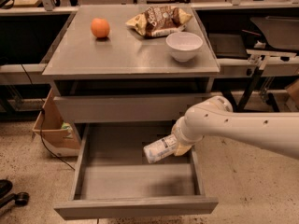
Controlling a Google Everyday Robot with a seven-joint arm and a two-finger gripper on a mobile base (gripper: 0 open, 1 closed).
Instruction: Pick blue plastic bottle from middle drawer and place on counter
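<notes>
Lift phase. We see the gripper (pixel 176 145), right of centre, jaws clamped on the blue plastic bottle (pixel 158 150), which hangs tilted above the floor of the open middle drawer (pixel 135 207). We judge the bottle should clear the upper drawer front (pixel 131 107) before swinging onto the counter (pixel 121 55), away from the white bowl (pixel 184 45). The arm (pixel 243 129) enters from the right edge, wrist bent down-left.
</notes>
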